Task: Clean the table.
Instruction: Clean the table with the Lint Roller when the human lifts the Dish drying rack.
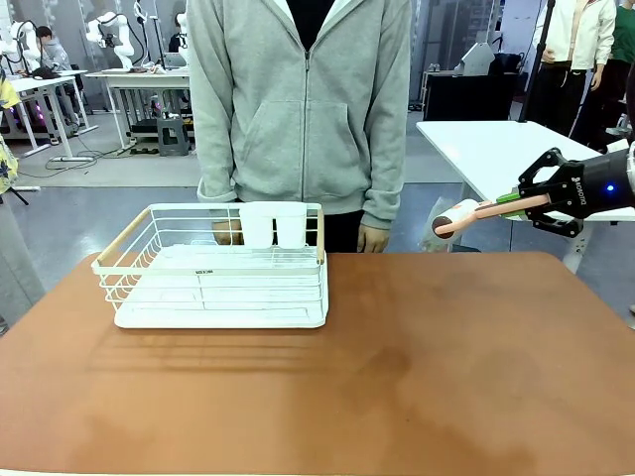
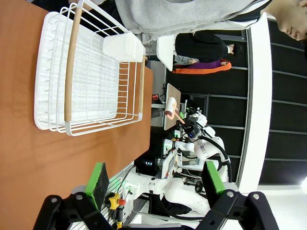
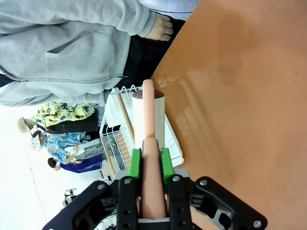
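R gripper (image 1: 516,203) clamped on lint roller (image 1: 454,216) handle, held up nr table (image 1: 397,367); L gripper (image 2: 156,178) jaws wide apart.

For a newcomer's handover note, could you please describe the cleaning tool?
Near the far right corner of the reddish-brown table, the black right hand grips a pink-handled roller with a white cylindrical head. Unlike the white wire rack, it hangs in mid-air.

Bright, even indoor light from overhead. The matte reddish-brown counter (image 1: 417,377) carries a soft sheen and faint striped shadows beside the white wire rack (image 1: 218,288). Front view sharp; wrist views bend at the edges, with washed-out white background patches.
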Robot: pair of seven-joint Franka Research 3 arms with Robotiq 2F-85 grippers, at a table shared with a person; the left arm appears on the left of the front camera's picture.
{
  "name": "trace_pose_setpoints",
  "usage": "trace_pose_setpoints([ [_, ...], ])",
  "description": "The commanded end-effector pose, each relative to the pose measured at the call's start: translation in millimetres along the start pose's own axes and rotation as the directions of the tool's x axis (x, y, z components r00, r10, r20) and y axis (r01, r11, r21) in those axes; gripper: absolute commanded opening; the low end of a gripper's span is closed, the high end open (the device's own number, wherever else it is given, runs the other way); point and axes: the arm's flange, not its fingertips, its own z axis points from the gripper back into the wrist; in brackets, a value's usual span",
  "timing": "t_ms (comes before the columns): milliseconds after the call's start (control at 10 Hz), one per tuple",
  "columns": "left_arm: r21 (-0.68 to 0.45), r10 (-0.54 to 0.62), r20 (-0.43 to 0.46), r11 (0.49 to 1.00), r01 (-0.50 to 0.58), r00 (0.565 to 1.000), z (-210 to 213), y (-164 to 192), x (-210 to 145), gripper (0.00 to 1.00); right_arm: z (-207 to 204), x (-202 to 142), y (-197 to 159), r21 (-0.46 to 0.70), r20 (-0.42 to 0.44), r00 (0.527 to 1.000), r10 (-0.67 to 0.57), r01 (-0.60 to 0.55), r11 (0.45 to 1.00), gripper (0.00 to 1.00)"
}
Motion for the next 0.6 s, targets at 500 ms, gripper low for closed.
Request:
trace_pose_setpoints([
  [500,0.003,-0.010,-0.009,1.000,0.010,1.000,2.9,0.7,-2.6,1.00,-0.6,-0.8,0.4,-0.001,-0.002,1.000,0.000,0.000,1.000,0.00],
])
